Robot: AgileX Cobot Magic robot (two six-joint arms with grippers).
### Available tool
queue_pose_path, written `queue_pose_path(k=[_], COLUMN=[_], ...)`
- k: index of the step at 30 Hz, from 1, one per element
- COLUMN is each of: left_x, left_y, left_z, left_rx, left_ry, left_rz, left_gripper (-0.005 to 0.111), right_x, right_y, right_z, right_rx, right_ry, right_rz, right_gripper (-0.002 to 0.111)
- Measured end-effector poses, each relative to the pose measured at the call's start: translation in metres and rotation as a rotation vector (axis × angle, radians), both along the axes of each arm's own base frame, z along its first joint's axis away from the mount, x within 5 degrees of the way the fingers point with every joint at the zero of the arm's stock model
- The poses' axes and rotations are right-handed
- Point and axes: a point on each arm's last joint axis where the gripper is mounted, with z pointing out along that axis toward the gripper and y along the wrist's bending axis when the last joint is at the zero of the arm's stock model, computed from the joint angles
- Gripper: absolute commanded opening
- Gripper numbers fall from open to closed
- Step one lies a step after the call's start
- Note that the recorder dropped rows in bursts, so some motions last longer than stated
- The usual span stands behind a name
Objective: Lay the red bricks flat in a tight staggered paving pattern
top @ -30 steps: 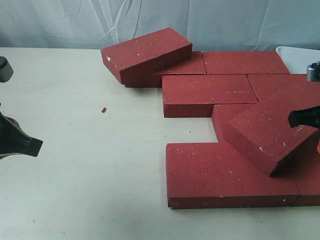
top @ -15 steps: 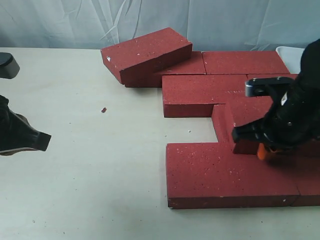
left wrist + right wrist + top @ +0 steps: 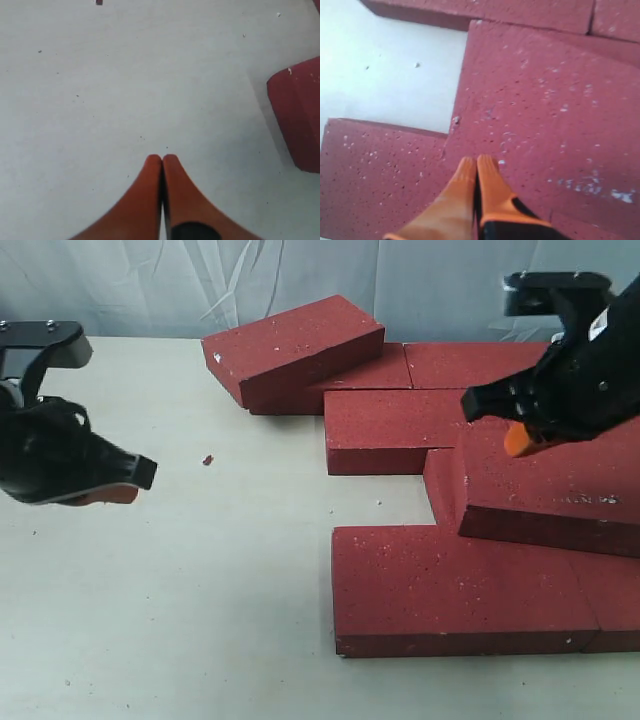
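Note:
Several red bricks lie at the table's right. One brick point(image 3: 295, 345) leans tilted on a flat brick point(image 3: 345, 380) at the back. Flat bricks point(image 3: 420, 430) point(image 3: 450, 590) form staggered rows. Another brick point(image 3: 550, 485) point(image 3: 545, 100) rests slightly raised on its neighbours at the right. My right gripper point(image 3: 518, 438) point(image 3: 476, 161) is shut with nothing in it, its tips over that brick's back part. Out over bare table at the left, well away from the bricks, my left gripper point(image 3: 105, 495) point(image 3: 162, 159) is shut and holds nothing. A brick corner point(image 3: 297, 120) shows in the left wrist view.
A small red crumb point(image 3: 207, 460) lies on the pale table point(image 3: 200, 590) left of the bricks. A pale curtain point(image 3: 150, 285) hangs behind the table. The front brick point(image 3: 370, 175) shows beside an L-shaped gap of bare table point(image 3: 395, 75).
The skewed, steeply tilted brick at the right has turned square with the rows and lies lower. My right arm came in over it, then rose toward the back. My left arm moved right.

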Motion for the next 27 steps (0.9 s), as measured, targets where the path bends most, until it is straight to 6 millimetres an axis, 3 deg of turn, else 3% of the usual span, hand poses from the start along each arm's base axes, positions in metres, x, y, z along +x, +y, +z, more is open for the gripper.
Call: queue_pose_path(k=[5, 13, 19, 23, 27], left_x=[0.043, 0.103, 0.115, 0.121, 0.126], left_y=[-0.045, -0.13, -0.173, -0.203, -0.22], left_z=[-0.005, -0.031, -0.046, -0.053, -0.065], left_rx=[0.0, -0.108, -0.139, -0.157, -0.185], left_ry=[0.007, 0.041, 0.061, 0.051, 0.084], left_rz=[-0.082, -0.126, -0.174, -0.218, -0.216], left_gripper=[0.0, 0.0, 0.0, 0.0, 0.0], right_x=[0.007, 0.007, 0.006, 0.014, 0.017], right_y=[-0.059, -0.123, -0.152, -0.16, -0.172], right_z=[0.003, 0.004, 0.001, -0.019, -0.033], right_rx=[-0.016, 0.029, 0.029, 0.019, -0.084], right_ry=[0.037, 0.033, 0.018, 0.089, 0.135], right_rz=[-0.16, -0.408, -0.518, -0.536, -0.605], right_gripper=[-0.001, -0.001, -0.001, -0.001, -0.001])
